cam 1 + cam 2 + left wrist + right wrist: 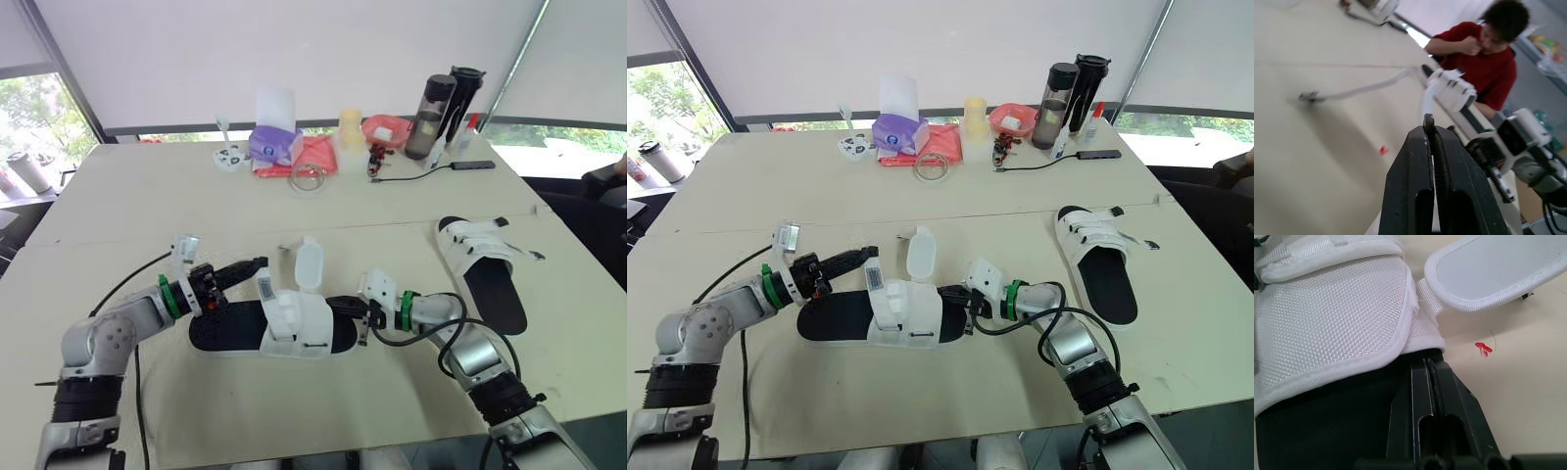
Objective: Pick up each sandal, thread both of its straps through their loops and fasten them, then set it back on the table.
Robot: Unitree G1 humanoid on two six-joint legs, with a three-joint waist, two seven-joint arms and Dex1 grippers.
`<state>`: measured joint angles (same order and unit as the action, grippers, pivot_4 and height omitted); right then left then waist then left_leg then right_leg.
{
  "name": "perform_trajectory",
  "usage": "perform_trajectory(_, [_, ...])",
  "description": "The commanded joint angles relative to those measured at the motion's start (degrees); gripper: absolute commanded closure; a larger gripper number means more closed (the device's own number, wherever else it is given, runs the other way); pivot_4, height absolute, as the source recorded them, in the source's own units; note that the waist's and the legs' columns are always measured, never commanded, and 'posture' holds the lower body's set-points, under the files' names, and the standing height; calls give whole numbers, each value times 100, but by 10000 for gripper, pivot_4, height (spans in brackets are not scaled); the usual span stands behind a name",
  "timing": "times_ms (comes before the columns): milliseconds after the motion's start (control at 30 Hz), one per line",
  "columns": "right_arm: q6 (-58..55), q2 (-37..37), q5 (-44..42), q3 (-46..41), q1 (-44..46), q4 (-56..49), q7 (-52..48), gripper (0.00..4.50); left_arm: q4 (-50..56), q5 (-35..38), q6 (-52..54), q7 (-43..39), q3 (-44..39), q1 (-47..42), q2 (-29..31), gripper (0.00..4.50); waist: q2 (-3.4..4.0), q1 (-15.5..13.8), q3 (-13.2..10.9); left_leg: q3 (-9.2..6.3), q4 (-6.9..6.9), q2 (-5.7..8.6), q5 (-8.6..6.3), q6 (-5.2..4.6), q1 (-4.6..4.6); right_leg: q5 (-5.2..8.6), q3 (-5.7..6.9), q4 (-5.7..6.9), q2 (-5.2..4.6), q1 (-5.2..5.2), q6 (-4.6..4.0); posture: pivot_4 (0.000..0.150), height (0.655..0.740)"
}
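A sandal [294, 333] with a black sole and white straps lies on the table's front middle, between my two grippers. One strap flap [309, 264] stands up unfastened, and a second strap [266, 286] with a label rises beside it. My left gripper [257, 264] is shut on the upper end of the labelled strap, holding it up. My right gripper [341, 305] is shut, its fingertips [1425, 367] lying over the black footbed against the white strap's edge. A second sandal [485, 264] lies flat at the right with its straps across the top.
Along the table's far side stand a purple tissue pack [274, 145], a yellow cup [350, 127], a red bowl [385, 129], two dark bottles [441, 113] and a cable hub [472, 164]. A person in a red shirt [1484, 63] sits past the right edge.
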<state>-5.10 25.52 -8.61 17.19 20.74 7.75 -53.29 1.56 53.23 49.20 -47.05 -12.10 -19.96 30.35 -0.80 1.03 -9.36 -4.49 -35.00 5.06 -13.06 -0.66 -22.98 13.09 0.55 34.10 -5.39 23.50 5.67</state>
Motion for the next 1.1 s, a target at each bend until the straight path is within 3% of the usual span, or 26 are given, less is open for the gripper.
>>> perform_trajectory(33, [-233, 28, 365, 158, -136, 460, 109, 45000, 431, 335, 1, 104, -158, -587, -132, 44499, -4, -13, -2, 0, -2, 0, 0, 0, -8, 0, 1, 1, 0, 7, 0, 1500, 7400])
perform_trajectory(267, [-241, 12, 379, 150, -151, 446, 124, 45000, 666, 1063, 481, 843, -312, -1452, -510, 44499, -8, -28, -4, -3, -5, 2, 3, 2, -11, -12, 9, 13, 3, 23, -4, 1500, 7400])
perform_trajectory(767, [-274, 7, 368, 122, -181, 407, 181, 45000, 342, 402, 395, 1102, 108, -1025, -790, 44499, -10, -46, -5, -4, -9, 4, -1, 19, 2, -20, 11, 12, 7, 7, -1, 1500, 7400])
perform_trajectory(1100, [-310, 17, 360, 100, -254, 302, 219, 45000, 137, 375, 426, 1135, -11, -813, -838, 44499, -10, -51, -6, -6, -10, 4, -1, 19, 8, -19, 11, 12, 6, 0, 0, 1500, 7400])
